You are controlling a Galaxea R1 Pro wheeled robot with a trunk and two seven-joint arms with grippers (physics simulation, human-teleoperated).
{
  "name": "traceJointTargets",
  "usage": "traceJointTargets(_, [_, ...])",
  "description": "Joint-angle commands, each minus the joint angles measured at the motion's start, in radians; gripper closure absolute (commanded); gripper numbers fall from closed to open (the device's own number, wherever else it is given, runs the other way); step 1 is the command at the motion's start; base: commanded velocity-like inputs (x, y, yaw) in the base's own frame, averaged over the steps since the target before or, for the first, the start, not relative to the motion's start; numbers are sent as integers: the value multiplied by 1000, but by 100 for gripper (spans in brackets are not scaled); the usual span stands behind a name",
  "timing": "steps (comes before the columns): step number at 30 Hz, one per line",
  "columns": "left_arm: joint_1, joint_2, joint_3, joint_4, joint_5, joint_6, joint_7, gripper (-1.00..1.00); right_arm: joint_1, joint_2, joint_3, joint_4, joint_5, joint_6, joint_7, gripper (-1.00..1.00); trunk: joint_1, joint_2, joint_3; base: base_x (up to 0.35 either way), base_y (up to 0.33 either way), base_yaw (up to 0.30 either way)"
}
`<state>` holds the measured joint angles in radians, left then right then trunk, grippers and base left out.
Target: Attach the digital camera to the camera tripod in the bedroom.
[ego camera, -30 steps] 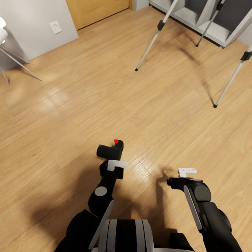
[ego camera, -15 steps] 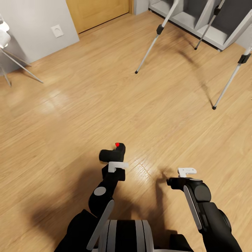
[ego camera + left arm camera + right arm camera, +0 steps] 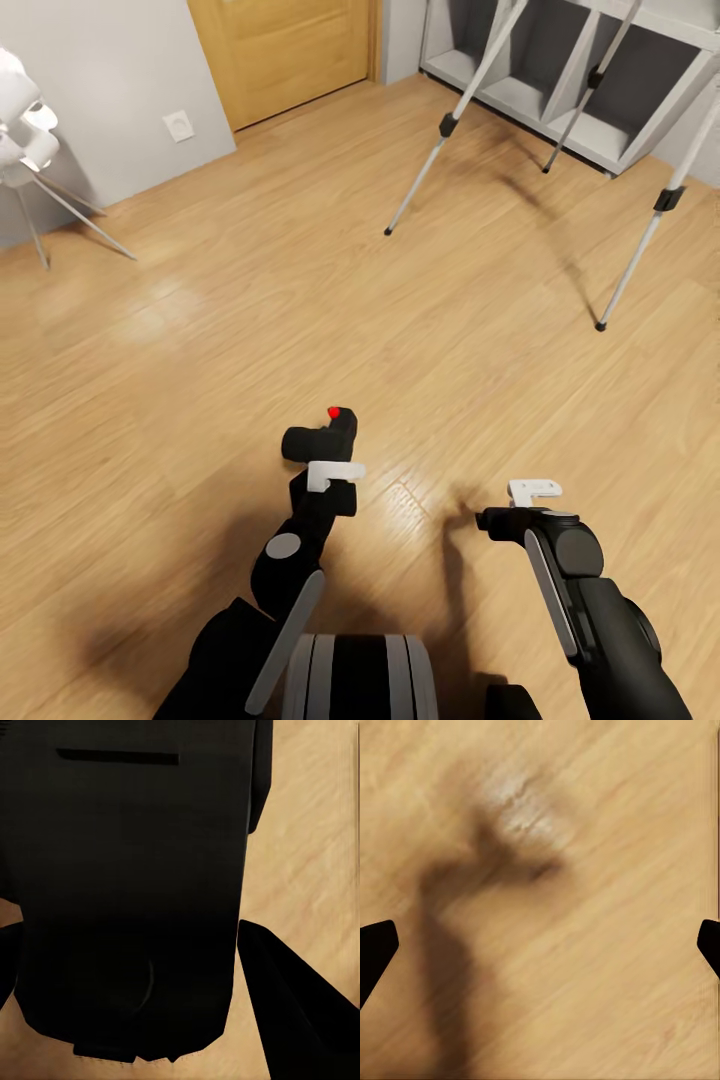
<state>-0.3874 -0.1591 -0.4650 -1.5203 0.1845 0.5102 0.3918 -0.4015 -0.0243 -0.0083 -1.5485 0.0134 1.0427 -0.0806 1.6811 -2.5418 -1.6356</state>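
The digital camera point(image 3: 322, 438), small, black and boxy with a red button on top, is held above the wood floor by my left gripper point(image 3: 327, 462), which is shut on it. In the left wrist view the camera's black body point(image 3: 135, 885) sits between the fingers point(image 3: 292, 1005). My right gripper point(image 3: 505, 505) hangs over bare floor at the lower right, open, with both fingertips point(image 3: 375, 952) far apart and nothing between them. The camera tripod point(image 3: 440, 125) stands ahead at the upper right; three silver legs with black joints show, its head is out of view.
A grey cube shelf point(image 3: 600, 135) stands behind the tripod at the far right. A wood door point(image 3: 285, 50) and a grey wall with an outlet point(image 3: 180, 125) lie ahead. A white lamp on thin metal legs point(image 3: 30, 150) stands at the far left.
The whole view has tilted up and shifted, so the tripod legs, shelf, door and lamp show further down and more fully. Both arms keep their pose, the camera still held.
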Motion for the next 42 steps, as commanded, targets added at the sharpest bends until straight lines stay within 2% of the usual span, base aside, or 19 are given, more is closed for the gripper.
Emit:
traceJointTargets(1, [-1,1,0,-2,9,2,9,100,0,0,1,-1,0,5,-2,-100,-1,0,3,0,0,0])
traceJointTargets(8, [-1,9,34,-3,10,-12,8,100,0,0,2,-1,-1,5,-2,-100,-4,2,31,0,0,0])
traceJointTargets(16, [-1,30,68,-2,18,-20,0,100,0,0,1,-1,-2,5,0,-100,-7,4,61,0,0,0])
traceJointTargets(17, [-1,50,104,-2,39,-22,-10,100,0,0,1,-1,-3,5,2,-100,-8,4,65,0,0,0])
traceJointTargets(18, [-1,55,114,-2,48,-22,-15,100,0,0,1,-1,-3,5,2,-100,-8,4,69,0,0,0])
traceJointTargets(19, [0,62,133,-3,67,-23,-28,100,0,0,1,-1,-4,5,4,-100,-9,4,73,0,0,0])
traceJointTargets(23, [-1,75,161,-2,106,-23,-77,100,0,0,1,-1,-5,5,5,-100,-10,5,89,0,0,0])
traceJointTargets(24, [-1,85,170,-1,123,-24,-112,100,0,0,1,-1,-5,5,5,-100,-11,5,92,0,0,0])
traceJointTargets(28, [0,112,180,0,146,-24,-192,100,0,0,1,-1,-6,5,5,-100,-13,6,108,0,0,0])
traceJointTargets(29, [0,125,183,0,152,-24,-230,100,0,0,1,-1,-6,5,5,-100,-13,7,112,0,0,0])
traceJointTargets(32, [0,140,188,0,159,-23,-288,100,0,0,1,-1,-6,5,5,-100,-15,7,123,0,0,0])
traceJointTargets(35, [0,147,208,0,162,-24,-317,100,0,0,1,0,-7,5,5,-100,-16,8,135,0,0,0])
traceJointTargets(39, [0,151,249,1,163,-24,-335,100,0,0,1,0,-6,5,5,-100,-18,9,150,0,0,0])
traceJointTargets(42, [0,152,259,2,163,-24,-338,100,0,-1,1,0,-5,5,5,-100,-19,10,162,0,0,0])
